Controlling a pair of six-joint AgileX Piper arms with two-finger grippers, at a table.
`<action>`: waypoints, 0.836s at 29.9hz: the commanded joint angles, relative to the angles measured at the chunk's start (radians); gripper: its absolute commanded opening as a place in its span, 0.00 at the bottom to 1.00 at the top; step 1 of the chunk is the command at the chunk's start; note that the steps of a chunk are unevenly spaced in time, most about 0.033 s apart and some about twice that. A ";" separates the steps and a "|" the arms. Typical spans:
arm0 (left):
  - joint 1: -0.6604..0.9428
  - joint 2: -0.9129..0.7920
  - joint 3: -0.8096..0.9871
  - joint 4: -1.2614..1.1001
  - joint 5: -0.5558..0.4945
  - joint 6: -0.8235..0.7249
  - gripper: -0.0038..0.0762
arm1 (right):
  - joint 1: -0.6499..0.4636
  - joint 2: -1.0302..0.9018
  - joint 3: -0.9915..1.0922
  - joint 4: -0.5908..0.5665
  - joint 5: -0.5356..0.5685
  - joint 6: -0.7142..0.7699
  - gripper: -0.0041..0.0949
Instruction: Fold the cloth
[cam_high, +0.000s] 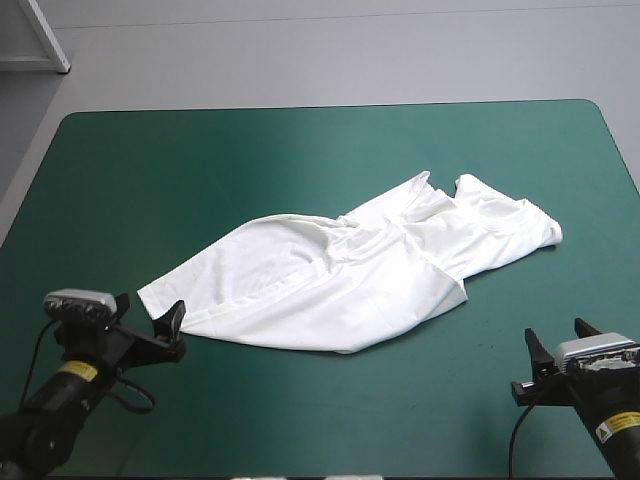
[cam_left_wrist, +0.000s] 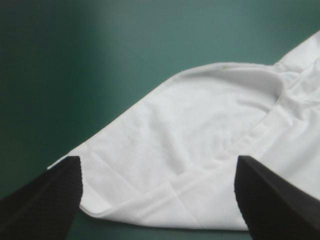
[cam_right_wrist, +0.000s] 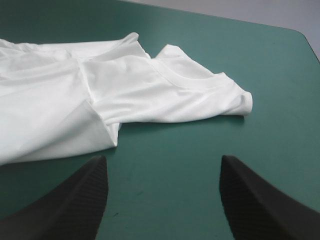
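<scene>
The T-shirt (cam_high: 340, 285) is spread, rumpled, from left to right on the teal-green cover (cam_high: 150, 170). The left gripper (cam_left_wrist: 157, 160), lower left, and right gripper (cam_right_wrist: 163, 159), lower right, are open, empty.

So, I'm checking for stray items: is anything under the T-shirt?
Only the teal-green cover shows around the T-shirt. Its crumpled layers overlap, so anything beneath them is hidden.

the white t-shirt (cam_high: 350, 275) lies loosely spread and wrinkled, slanting across the table's middle.
</scene>
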 joint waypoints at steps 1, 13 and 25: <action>-0.008 0.188 -0.142 0.013 0.024 -0.030 0.79 | 0.002 0.098 -0.092 -0.038 -0.018 0.000 0.65; 0.037 0.682 -0.292 0.182 0.035 -0.218 0.79 | 0.002 0.408 -0.400 -0.036 0.207 0.082 0.64; 0.061 0.876 -0.289 0.166 -0.023 -0.247 0.69 | 0.002 0.564 -0.532 -0.117 0.195 0.150 0.64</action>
